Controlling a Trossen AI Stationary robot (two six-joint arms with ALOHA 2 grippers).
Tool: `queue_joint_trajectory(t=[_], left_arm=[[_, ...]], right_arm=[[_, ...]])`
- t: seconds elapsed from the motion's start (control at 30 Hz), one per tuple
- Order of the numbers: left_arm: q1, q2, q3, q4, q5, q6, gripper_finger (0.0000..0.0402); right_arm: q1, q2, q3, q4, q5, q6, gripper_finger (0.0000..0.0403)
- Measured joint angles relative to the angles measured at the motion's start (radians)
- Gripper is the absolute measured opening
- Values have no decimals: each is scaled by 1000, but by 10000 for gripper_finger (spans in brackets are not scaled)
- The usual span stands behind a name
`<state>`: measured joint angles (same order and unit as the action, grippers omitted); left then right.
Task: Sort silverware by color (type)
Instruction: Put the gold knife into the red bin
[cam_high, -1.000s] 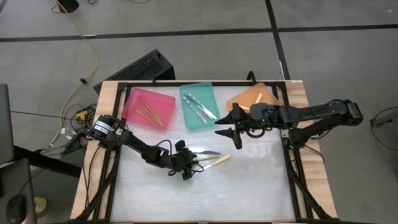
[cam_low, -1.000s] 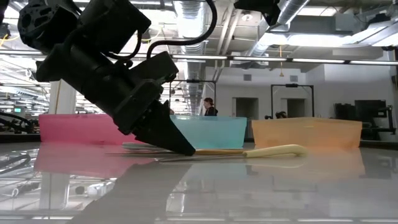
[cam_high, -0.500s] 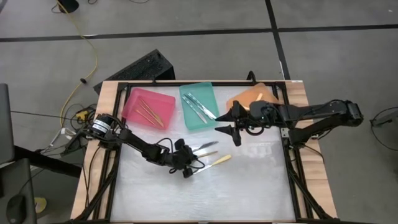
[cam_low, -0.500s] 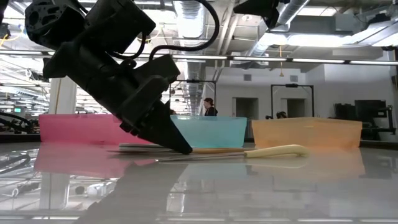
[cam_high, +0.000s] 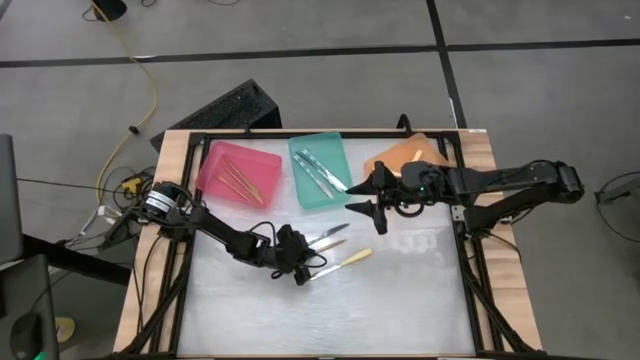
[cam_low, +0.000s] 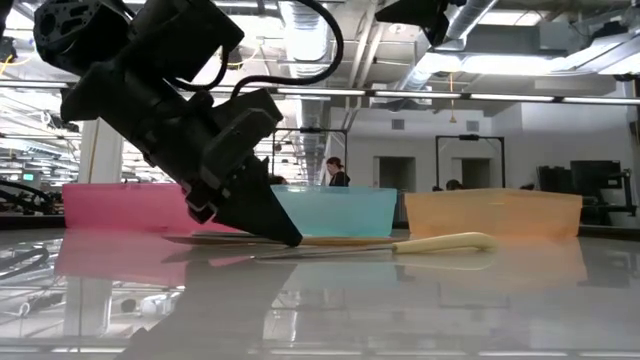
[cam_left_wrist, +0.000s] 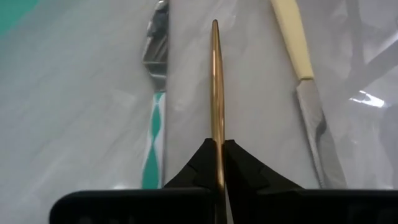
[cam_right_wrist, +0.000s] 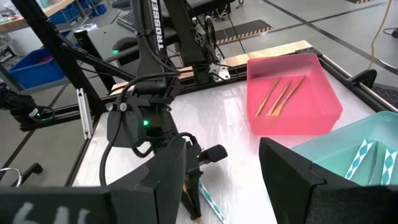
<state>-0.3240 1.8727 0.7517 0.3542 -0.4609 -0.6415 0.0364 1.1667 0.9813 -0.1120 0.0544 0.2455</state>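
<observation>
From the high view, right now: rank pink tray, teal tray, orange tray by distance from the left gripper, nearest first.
Measured from the left gripper, shut on a gold utensil at mid-table:
1. Teal tray, straight behind it.
2. Pink tray, back left corner; close to the teal tray's distance.
3. Orange tray, back right, by the right gripper.

Trays: pink tray (cam_high: 237, 173), teal tray (cam_high: 322, 171), orange tray (cam_high: 400, 157). Surface (cam_high: 400, 290) glossy white. Black left pincer (cam_left_wrist: 216, 163) on a gold-tan utensil (cam_left_wrist: 216, 93); beside it a teal-white patterned handle (cam_left_wrist: 153, 143) and a cream-handled knife (cam_left_wrist: 298, 68).
</observation>
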Motion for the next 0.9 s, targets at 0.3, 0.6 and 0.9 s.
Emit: queue_joint_trajectory(t=[0.3,0.6,0.9], left_arm=[[-5,-19,0,11,-42,-32,0],[-24,-20,1,30,-80,-80,0],[-29,-22,2,63,-79,-58,0]], right_arm=[[0,0,0,0,0,-5,211],[0,0,0,0,6,-13,211],[0,0,0,0,8,-20,211]])
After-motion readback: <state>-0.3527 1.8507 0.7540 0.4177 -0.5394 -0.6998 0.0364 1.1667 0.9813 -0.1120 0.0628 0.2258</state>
